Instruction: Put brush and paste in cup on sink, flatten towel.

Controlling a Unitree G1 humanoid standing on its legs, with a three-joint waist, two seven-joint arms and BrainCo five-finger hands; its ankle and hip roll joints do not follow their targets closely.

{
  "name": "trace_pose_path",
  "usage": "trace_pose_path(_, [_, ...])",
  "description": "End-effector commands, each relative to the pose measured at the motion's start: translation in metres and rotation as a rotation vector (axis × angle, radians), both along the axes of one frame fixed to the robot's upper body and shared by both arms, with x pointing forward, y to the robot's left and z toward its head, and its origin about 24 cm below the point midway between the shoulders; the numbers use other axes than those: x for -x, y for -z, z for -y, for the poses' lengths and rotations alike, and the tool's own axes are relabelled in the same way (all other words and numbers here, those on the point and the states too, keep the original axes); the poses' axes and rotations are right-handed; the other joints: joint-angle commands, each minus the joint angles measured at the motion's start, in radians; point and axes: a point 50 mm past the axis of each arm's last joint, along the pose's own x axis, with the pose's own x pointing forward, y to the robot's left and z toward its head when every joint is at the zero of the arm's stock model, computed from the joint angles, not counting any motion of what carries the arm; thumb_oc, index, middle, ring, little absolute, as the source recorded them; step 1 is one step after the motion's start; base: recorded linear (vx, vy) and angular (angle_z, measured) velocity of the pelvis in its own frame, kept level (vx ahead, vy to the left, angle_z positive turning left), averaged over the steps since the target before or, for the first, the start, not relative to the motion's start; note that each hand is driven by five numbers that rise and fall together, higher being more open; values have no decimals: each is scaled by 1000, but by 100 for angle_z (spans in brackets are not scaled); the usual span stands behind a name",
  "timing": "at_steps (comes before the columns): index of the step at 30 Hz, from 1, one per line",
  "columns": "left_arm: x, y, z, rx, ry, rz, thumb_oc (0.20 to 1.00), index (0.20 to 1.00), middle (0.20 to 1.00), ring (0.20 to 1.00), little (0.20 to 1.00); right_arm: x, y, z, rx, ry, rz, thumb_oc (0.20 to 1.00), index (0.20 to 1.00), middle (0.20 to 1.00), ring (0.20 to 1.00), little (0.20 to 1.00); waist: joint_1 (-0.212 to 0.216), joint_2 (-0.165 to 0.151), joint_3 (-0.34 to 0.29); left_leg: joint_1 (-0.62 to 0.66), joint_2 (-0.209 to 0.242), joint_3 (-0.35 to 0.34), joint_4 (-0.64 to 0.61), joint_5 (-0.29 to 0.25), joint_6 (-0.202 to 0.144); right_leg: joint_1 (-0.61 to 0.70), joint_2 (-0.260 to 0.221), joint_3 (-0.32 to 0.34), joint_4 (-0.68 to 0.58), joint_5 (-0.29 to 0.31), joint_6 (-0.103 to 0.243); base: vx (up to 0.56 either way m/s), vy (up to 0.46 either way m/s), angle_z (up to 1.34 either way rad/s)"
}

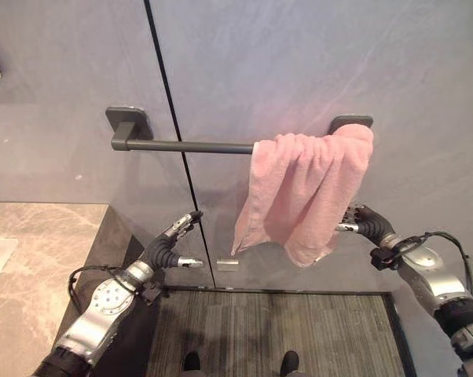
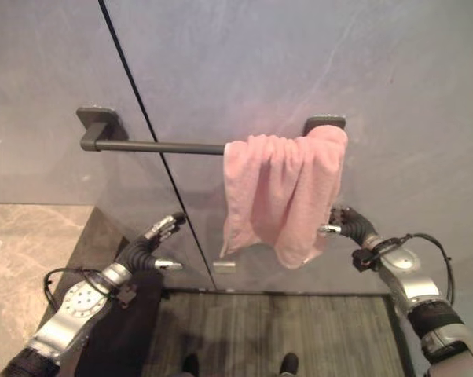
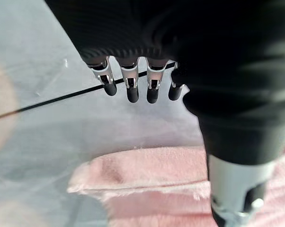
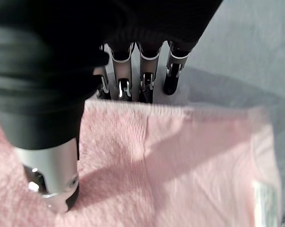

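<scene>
Right now the right hand (image 1: 366,224), at the frame's right, has its fingers behind the towel's (image 1: 307,192) edge with the thumb in front; whether it grips is unclear. The left hand (image 1: 170,247), lower left, is relaxed open and holds nothing. Bunched at the rail's (image 1: 185,146) right end, the towel could slide off if tugged downward instead of sideways. Behind is a grey wall (image 1: 299,55); a marble counter (image 1: 40,243) sits far left.
</scene>
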Motion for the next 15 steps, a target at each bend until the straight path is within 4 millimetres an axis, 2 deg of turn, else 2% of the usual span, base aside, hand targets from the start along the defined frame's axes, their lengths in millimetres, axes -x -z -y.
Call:
trace_pose_path(1, [-22, -21, 26, 18, 54, 117, 1000, 1000, 1000, 1000, 1000, -41, -59, -46, -62, -108, 246, 1000, 1000, 1000, 1000, 1000, 25, -22, 19, 13, -1, 11, 14, 28, -5, 82, 4, -10, 12, -59, 26, 37, -23, 0])
trace_pose_path(8, [-37, -15, 61, 53, 68, 98, 1000, 1000, 1000, 1000, 1000, -46, -69, -86, -204, -170, 309, 1000, 1000, 1000, 1000, 1000, -2, -33, 13, 31, 12, 26, -1, 27, -7, 83, 22, -3, 14, -67, 15, 20, -11, 0])
trace_pose_path(15, [-45, -5, 76, 56, 55, 47, 1000, 1000, 1000, 1000, 1000, -46, -64, -101, -237, -175, 297, 1000, 1000, 1000, 1000, 1000, -18, -47, -1, 53, 21, 48, -17, 26, -7, 84, 36, 20, 7, -69, 12, 17, -3, -3])
